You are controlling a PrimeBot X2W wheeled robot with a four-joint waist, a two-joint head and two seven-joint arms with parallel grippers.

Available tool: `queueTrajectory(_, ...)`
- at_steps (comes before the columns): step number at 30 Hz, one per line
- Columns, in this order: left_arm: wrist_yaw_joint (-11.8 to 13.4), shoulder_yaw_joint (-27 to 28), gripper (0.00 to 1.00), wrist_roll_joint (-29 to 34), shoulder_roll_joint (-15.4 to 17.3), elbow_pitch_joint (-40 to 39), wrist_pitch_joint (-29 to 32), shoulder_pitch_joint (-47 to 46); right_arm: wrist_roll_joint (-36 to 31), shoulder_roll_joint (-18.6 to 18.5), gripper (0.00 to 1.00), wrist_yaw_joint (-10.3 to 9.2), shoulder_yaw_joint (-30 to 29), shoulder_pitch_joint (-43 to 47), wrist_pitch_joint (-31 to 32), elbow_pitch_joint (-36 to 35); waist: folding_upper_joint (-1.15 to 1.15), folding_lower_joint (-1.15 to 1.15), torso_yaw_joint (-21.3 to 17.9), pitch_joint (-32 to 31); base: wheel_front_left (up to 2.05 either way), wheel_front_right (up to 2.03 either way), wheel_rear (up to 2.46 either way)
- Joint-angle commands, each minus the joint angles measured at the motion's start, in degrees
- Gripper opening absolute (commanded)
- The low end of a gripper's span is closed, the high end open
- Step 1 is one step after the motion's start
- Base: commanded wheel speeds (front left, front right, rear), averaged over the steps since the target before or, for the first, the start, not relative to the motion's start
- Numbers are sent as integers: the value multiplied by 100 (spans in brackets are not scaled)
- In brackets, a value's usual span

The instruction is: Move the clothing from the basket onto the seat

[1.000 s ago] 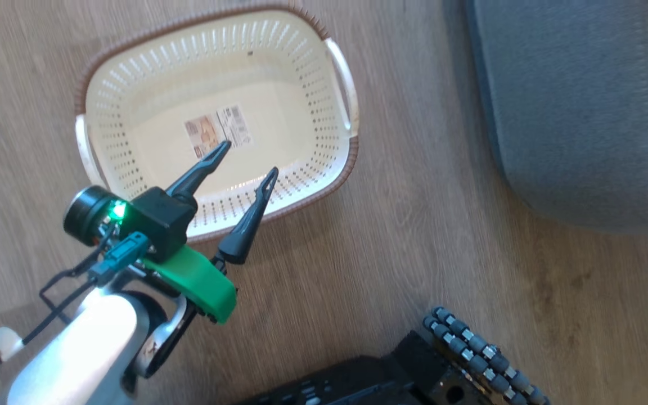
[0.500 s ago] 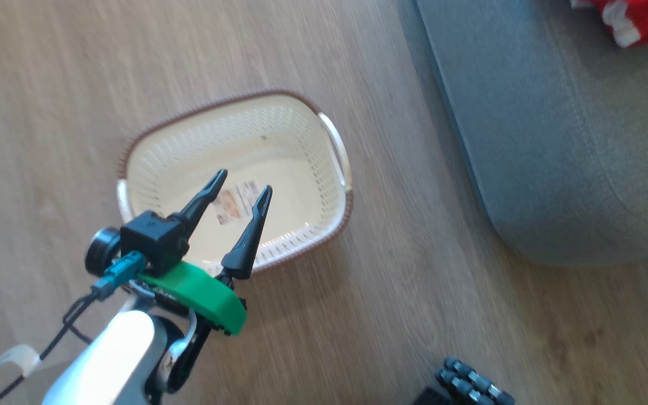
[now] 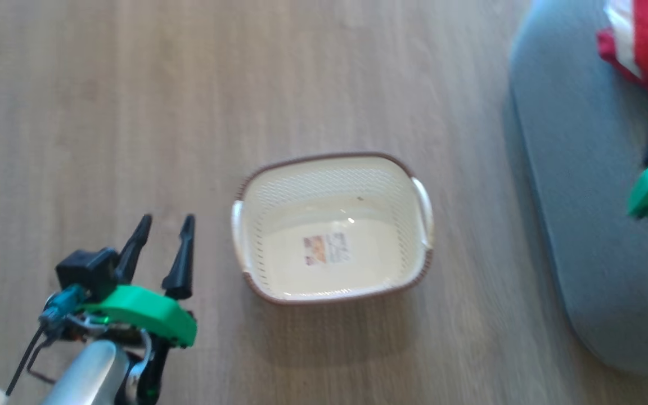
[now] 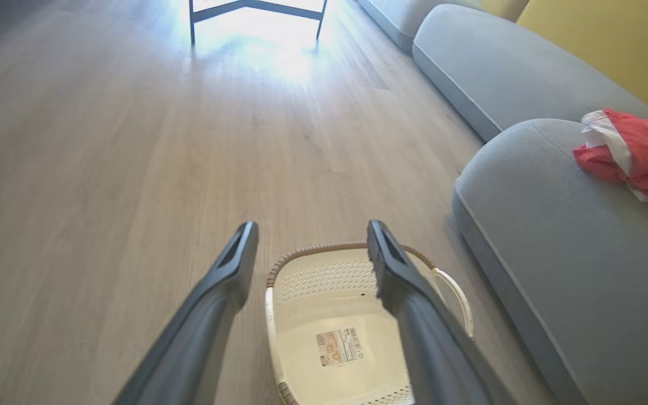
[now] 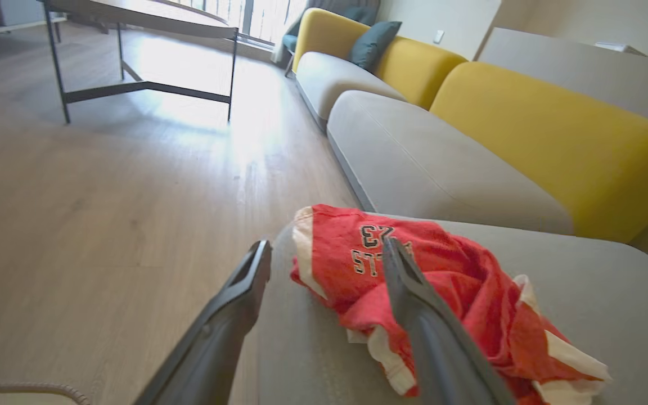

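**Head view.** You look down on the cream perforated basket (image 3: 380, 259), which stands upright on the wood floor (image 3: 245, 84). Its brown rim and two side handles are in full sight, and its bare bottom carries a printed label (image 3: 327, 251). All positions below are given from this basket.

**Left gripper.** Left of the basket and a little nearer to you, your left gripper (image 3: 166, 222) hangs over the floor, clear of the rim. Its two dark fingers stand moderately parted, with nothing between them. In the left wrist view the basket shows between and below the same fingers.

**Seat and clothing.** Right of the basket, across a strip of bare floor, lies the grey seat cushion (image 3: 577, 225). Its long edge faces the basket's right handle, and the two do not touch. The red jersey (image 5: 459, 281) lies crumpled on top of that cushion, to the basket's right and farther from you than the basket. White trim bands show at its edges, and the number 23 reads upside down in the right wrist view.

**Right gripper.** Your right gripper (image 5: 327, 247) is over the seat, well to the basket's right, with its fingers spread wide. It clamps nothing. The jersey lies beyond the fingers, and you cannot tell whether the right finger brushes the cloth.

**Background, right wrist view.** Farther off on the basket's seat side stand yellow backrests (image 5: 554, 129). A dark-legged table (image 5: 144, 90) stands on the floor beyond.
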Motion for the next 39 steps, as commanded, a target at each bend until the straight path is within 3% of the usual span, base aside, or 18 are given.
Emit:
queueTrajectory(1, 35, 258, 100, -36, 83, -121, -57, -65, 44, -47, 100, 40, 114, 38, -21, -211, 0, 1, 502, -461, 0, 0, 0)
queueTrajectory(9, 68, 530, 100, 26, 137, 255, -109, 200, 147, 356, 100, 40, 381, 827, -355, -251, 0, 1, 1223, -899, 0, 0, 0)
queueTrajectory(15, 45, 706, 100, 29, 145, 364, -120, 413, 44, 764, 100, 40, 402, 1335, -687, -50, 0, 1, 1463, -1124, 0, 0, 0)
queueTrajectory(22, 5, 850, 100, 104, 100, 316, -124, 606, -110, 1011, 100, 40, 449, 1663, -904, 81, 0, 1, 1345, -1254, 0, 0, 0)
queueTrajectory(39, -8, 976, 100, 267, -32, 101, -125, 844, -235, 1178, 100, 40, 429, 1925, -1031, 97, 0, 1, 910, -1481, 0, 0, 0)
